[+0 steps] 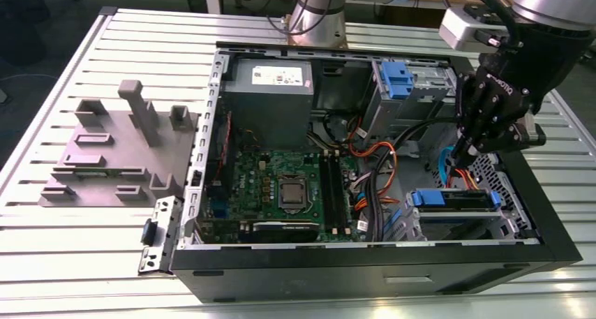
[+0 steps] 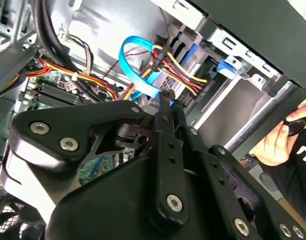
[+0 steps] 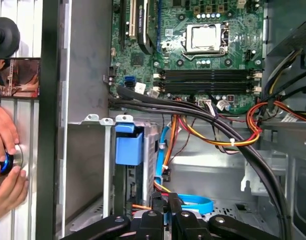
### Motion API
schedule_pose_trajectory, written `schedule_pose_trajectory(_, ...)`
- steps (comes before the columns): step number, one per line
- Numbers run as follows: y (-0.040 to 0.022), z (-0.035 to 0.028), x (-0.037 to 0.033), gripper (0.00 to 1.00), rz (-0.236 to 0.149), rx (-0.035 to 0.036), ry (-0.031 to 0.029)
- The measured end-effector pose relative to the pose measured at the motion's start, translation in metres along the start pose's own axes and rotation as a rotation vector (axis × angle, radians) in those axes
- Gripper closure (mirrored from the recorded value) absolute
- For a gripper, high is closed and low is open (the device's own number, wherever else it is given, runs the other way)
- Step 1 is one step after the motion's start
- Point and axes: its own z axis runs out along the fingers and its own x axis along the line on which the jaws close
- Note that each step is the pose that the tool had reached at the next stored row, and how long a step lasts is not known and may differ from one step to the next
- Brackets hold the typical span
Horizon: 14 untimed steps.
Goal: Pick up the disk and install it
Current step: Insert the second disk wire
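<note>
Nearest the exterior view's camera, the black steel computer case (image 1: 373, 270) lies open on the ribbed metal table (image 1: 56, 249). Just inside its front wall, toward the exterior view's right, the disk (image 1: 453, 202) sits in a perforated metal bay, its blue plastic rails showing along the top edge. By that look it is already seated, so the pick-up and most of the install seem done; whether it has fully latched I cannot tell. Just above it hangs the hand (image 1: 477, 150), black and angular. In the second wrist view its slim fingers (image 2: 165, 107) are nearly closed with something thin between them, beside a glossy blue ribbon cable (image 2: 135, 60). Farther in lies the green motherboard (image 1: 279, 186), then the matte grey power supply (image 1: 272, 88) with its white sticker.
</note>
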Motion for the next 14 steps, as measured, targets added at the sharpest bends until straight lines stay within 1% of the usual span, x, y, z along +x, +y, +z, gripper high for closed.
schedule_pose_trajectory(3, 0.0002, 0.0010, 0.0048, 0.84, -0.001, 0.0004, -0.0004)
schedule_pose_trajectory(14, 0.0003, 0.0015, 0.0074, 0.84, -0.001, 0.0005, -0.0003)
